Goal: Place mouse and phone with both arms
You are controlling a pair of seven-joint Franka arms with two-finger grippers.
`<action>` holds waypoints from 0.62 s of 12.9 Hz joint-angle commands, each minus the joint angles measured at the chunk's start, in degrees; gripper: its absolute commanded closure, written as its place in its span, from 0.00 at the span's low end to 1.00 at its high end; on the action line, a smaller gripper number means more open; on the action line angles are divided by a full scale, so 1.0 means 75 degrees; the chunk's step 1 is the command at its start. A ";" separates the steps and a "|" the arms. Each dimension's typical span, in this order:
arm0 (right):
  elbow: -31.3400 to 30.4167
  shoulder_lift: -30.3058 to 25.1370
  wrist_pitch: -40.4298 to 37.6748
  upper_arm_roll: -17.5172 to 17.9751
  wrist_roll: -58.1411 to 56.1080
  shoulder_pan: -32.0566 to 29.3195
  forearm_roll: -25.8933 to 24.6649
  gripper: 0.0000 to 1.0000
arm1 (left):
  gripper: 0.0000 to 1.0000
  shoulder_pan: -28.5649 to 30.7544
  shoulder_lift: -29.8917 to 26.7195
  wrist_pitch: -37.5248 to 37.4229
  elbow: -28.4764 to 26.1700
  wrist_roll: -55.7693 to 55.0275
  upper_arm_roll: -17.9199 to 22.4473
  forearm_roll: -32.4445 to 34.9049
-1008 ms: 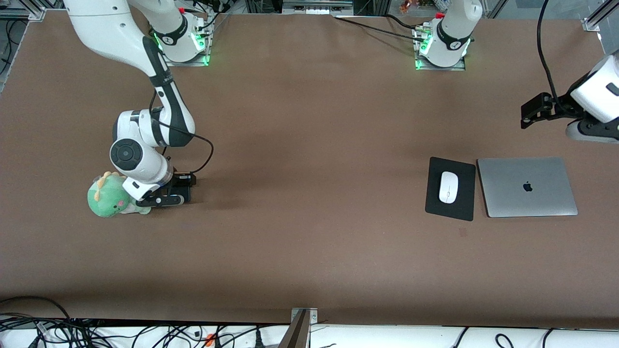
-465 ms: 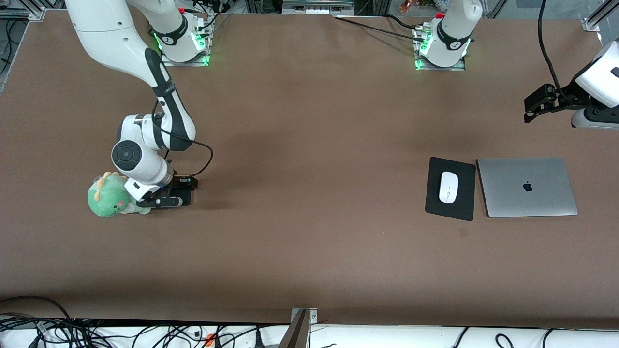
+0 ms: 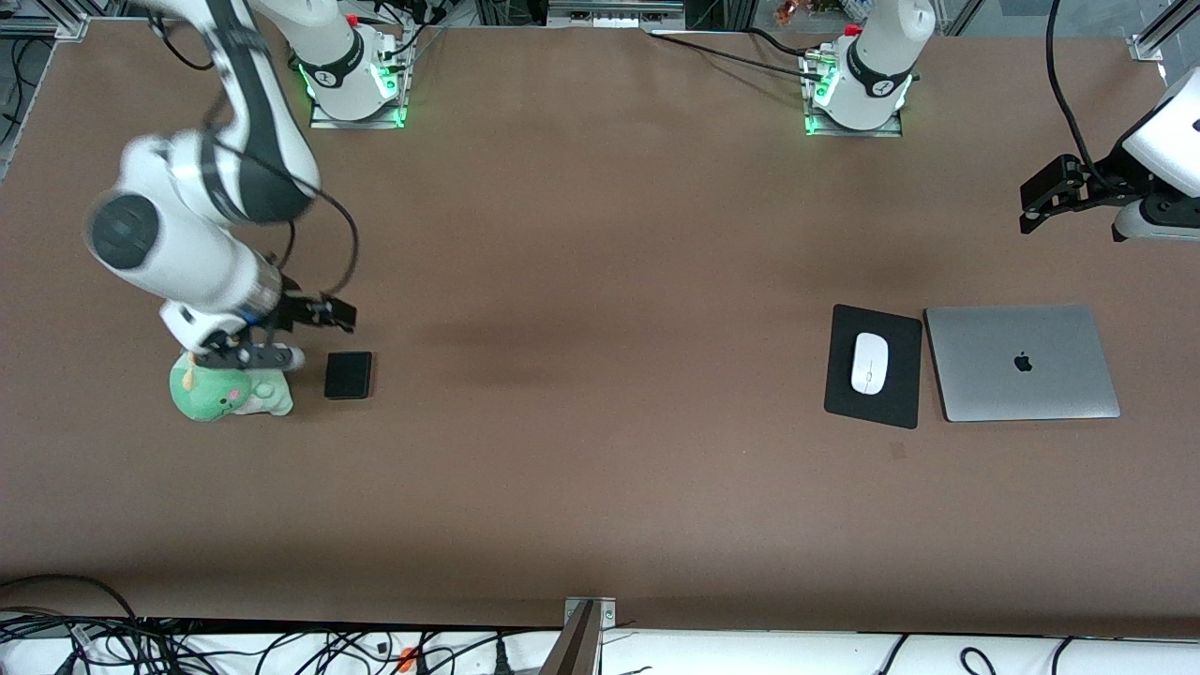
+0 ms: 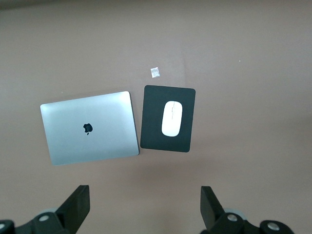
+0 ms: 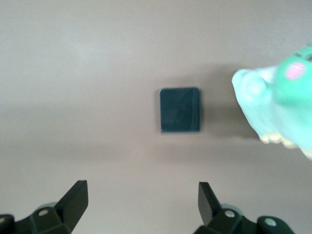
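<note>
The black phone [image 3: 348,375] lies flat on the table beside a green plush toy [image 3: 225,394], and it also shows in the right wrist view [image 5: 180,109]. My right gripper [image 3: 246,356] is open and empty, up in the air over the plush and the table beside the phone [image 5: 141,207]. The white mouse [image 3: 869,364] sits on a black pad [image 3: 895,398] next to a grey laptop [image 3: 1022,361]. My left gripper [image 4: 145,209] is open and empty, high over the table near the laptop [image 4: 89,127], the mouse [image 4: 172,118] and the pad [image 4: 153,131].
The plush [image 5: 278,105] stands at the right arm's end of the table, touching nothing. A small white scrap [image 4: 155,72] lies on the table close to the pad. Cables hang below the table's near edge [image 3: 281,647].
My right gripper has let go of the phone and risen off it, swinging toward the plush. The phone now lies uncovered on the table. My left arm drifted slightly.
</note>
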 commanded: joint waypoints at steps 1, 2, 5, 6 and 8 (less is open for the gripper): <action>0.0365 -0.1020 -0.1585 -0.0130 0.0100 -0.0041 -0.0197 0.00 | 0.00 -0.0091 -0.0199 0.0090 -0.0165 -0.0023 0.0096 -0.0089; 0.0494 -0.1290 -0.1892 -0.0143 0.0007 -0.0053 -0.0396 0.00 | 0.00 -0.0079 -0.0199 0.0078 -0.0142 -0.0023 0.0096 -0.0112; 0.0519 -0.1773 -0.2375 -0.0143 -0.0076 -0.0053 -0.0772 0.00 | 0.00 -0.0079 -0.0199 0.0031 -0.0107 -0.0023 0.0096 -0.0101; 0.0531 -0.1843 -0.2434 -0.0166 -0.0273 -0.0053 -0.0831 0.00 | 0.00 -0.0068 -0.0210 0.0031 -0.0107 -0.0023 0.0096 -0.0101; 0.0647 -0.1855 -0.2493 -0.0167 -0.0568 -0.0204 -0.0866 0.00 | 0.00 -0.0044 -0.0199 0.0019 -0.0095 -0.0023 0.0073 -0.0042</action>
